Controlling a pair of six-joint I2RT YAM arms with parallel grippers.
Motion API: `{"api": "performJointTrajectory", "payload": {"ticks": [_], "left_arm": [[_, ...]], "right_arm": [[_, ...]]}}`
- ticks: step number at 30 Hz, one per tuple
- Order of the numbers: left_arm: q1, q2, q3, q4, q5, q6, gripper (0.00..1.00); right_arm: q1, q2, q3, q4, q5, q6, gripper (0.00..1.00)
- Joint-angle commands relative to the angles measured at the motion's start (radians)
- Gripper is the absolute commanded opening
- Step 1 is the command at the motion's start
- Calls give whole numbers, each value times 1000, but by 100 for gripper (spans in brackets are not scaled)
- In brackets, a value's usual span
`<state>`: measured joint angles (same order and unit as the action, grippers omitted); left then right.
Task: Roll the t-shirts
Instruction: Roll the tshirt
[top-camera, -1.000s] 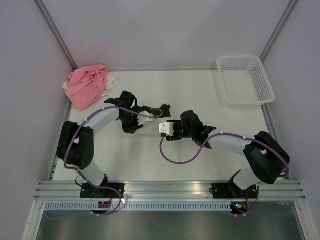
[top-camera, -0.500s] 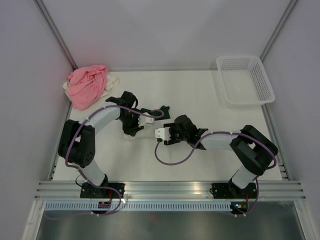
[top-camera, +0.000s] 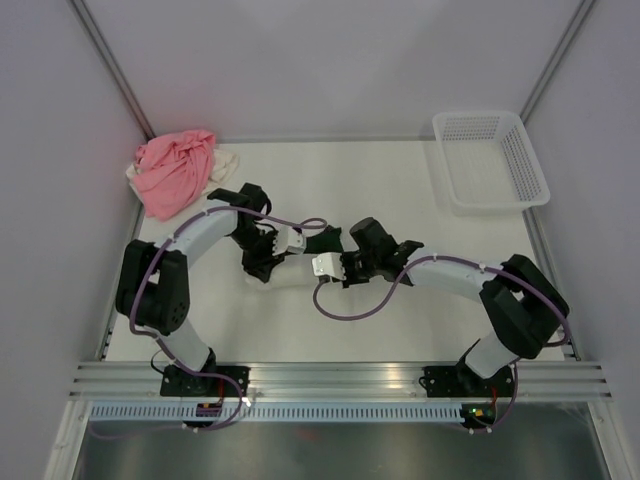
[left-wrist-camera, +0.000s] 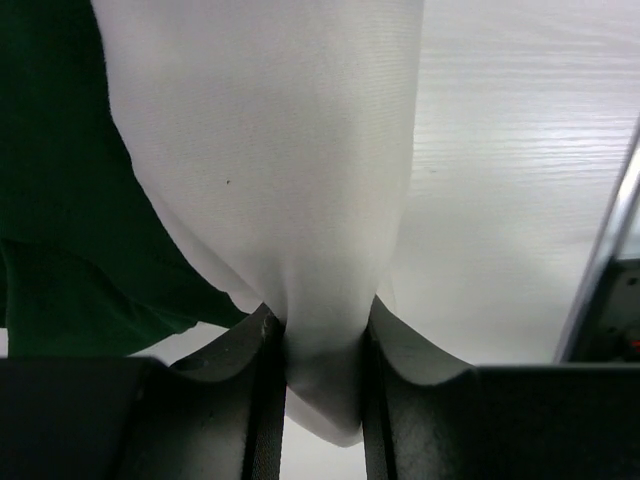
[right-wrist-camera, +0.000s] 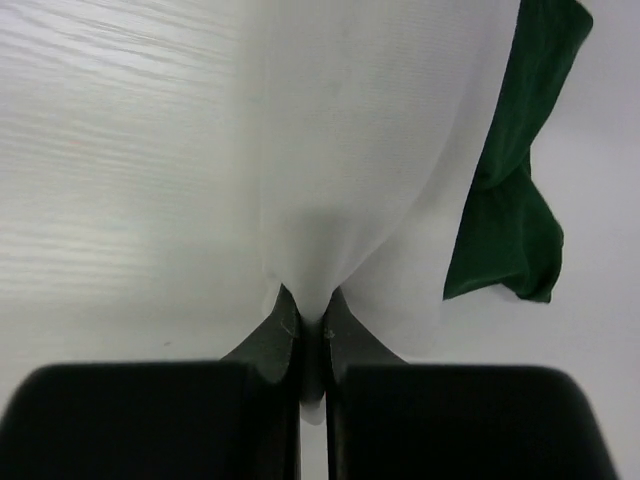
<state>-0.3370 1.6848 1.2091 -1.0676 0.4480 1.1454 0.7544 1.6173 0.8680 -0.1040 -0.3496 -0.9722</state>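
My left gripper and right gripper are each closed tight on the white t-shirt, which touches the green t-shirt.

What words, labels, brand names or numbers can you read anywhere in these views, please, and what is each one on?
None can be read.
The white tee shows only plain cloth in both wrist views, with no print in sight.
The green tee, the pink tee and the basket bear no visible marks.
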Motion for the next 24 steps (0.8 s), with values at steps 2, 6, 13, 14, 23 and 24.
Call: {"api": "performJointTrajectory", "payload": {"ticks": [2,6,13,14,23,24], "left_arm": [[6,-56,36,-247,147,120,32],[0,-47,33,-442,201,180,40],[61,84,85,-448,216,116,60],[91,104,142,-434,218,94,63],[167,128,306,-206,251,-215,69],[168,122,308,-183,238,-252,69]], "right_arm": [[-13,-118,77,-436,-262,-26,0],[-12,-129,143,-669,-408,-26,0],[-125,-22,169,-722,-637,58,0],[-145,-1,183,-670,-649,111,0],[-323,141,212,-412,-671,424,0],[-352,142,204,-357,-637,494,0]]}}
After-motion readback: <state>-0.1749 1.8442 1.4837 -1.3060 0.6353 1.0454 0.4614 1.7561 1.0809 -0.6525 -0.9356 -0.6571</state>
